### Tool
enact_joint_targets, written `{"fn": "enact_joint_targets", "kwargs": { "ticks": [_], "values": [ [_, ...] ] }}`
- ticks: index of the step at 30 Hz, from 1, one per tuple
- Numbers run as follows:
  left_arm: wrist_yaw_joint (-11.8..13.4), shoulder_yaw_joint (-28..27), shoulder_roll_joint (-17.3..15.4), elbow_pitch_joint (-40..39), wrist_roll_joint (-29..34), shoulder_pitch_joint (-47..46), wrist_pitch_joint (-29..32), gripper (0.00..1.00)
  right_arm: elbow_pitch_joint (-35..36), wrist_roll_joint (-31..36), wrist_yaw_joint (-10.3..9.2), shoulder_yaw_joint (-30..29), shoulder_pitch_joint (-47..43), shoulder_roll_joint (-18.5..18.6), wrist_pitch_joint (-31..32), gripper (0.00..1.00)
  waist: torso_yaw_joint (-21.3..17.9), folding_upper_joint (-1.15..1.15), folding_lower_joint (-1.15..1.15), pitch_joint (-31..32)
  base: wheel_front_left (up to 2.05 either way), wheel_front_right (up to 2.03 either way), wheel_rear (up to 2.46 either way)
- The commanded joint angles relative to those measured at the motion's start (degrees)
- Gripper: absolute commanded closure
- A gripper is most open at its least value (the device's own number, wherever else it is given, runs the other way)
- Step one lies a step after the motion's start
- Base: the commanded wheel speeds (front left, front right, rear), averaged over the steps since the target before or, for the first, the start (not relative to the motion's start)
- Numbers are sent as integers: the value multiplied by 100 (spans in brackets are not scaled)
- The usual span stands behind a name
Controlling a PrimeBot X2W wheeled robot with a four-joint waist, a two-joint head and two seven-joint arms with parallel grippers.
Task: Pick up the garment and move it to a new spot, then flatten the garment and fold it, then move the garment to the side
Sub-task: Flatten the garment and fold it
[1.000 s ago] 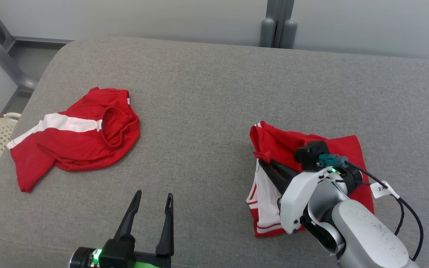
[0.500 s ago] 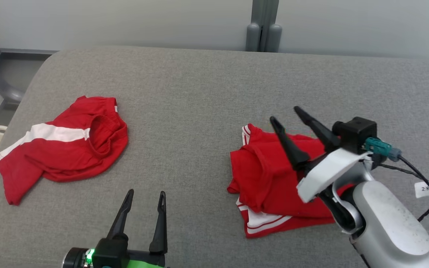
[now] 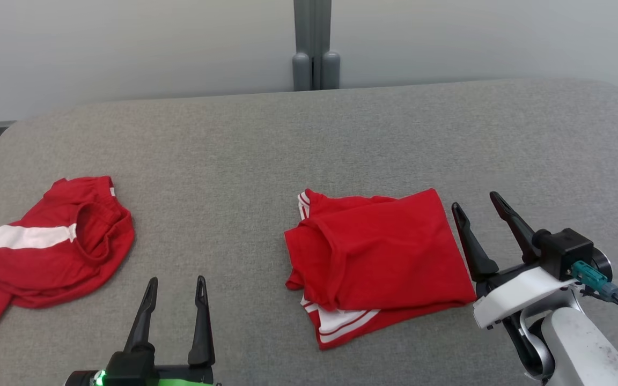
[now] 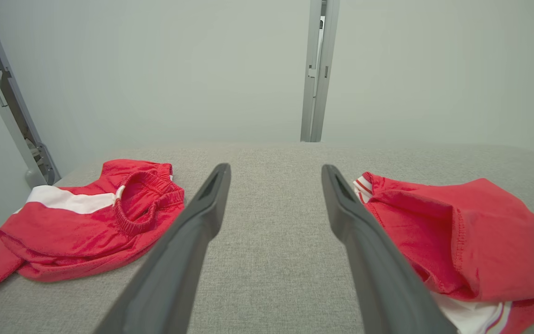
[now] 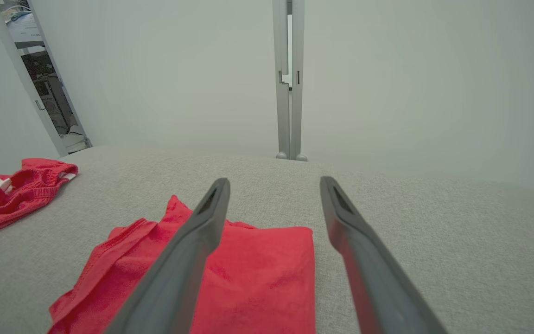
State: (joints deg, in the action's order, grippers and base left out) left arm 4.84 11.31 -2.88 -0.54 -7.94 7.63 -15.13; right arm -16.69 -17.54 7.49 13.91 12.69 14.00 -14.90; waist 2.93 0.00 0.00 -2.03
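The garment (image 3: 379, 252), red with white stripes at its hem, lies folded into a rough rectangle right of the middle of the grey table (image 3: 266, 145). My right gripper (image 3: 475, 201) hovers open just off the garment's right edge and holds nothing. In the right wrist view the right gripper (image 5: 274, 181) has the garment (image 5: 257, 273) under and left of its left finger. Near the front edge, left of the garment, my left gripper (image 3: 176, 279) stands open and empty. In the left wrist view the left gripper (image 4: 275, 168) points at bare table, with the garment (image 4: 471, 232) at its right.
A second red garment (image 3: 46, 252) with a white band lies crumpled at the table's left; it also appears as a red heap (image 4: 95, 218) and a red heap (image 5: 16, 190) in the wrist views. A grey post (image 3: 314, 64) stands against the pale wall behind the table.
My right gripper has opened, let go of the garment's edge and drawn back to the garment's right. The garment now lies folded over. The head camera has turned right; the left gripper stays open.
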Motion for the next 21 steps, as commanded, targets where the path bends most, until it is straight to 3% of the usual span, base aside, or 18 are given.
{"fn": "enact_joint_targets", "kwargs": {
  "ticks": [1,12,21],
  "values": [
    [27,-42,-5,-47,-17,76,-1,0,163,62,-1,-93,-120,-71,-27,0,-265,0,0,176,0,0,0],
    [167,-237,-5,-254,94,370,-2,0,741,398,-2,-467,-934,-406,-29,0,-569,0,0,498,0,0,0],
    [60,-436,-6,-291,178,511,-2,0,911,504,-1,-597,-1411,-567,-30,0,-546,0,0,657,0,0,0]
  ]
}}
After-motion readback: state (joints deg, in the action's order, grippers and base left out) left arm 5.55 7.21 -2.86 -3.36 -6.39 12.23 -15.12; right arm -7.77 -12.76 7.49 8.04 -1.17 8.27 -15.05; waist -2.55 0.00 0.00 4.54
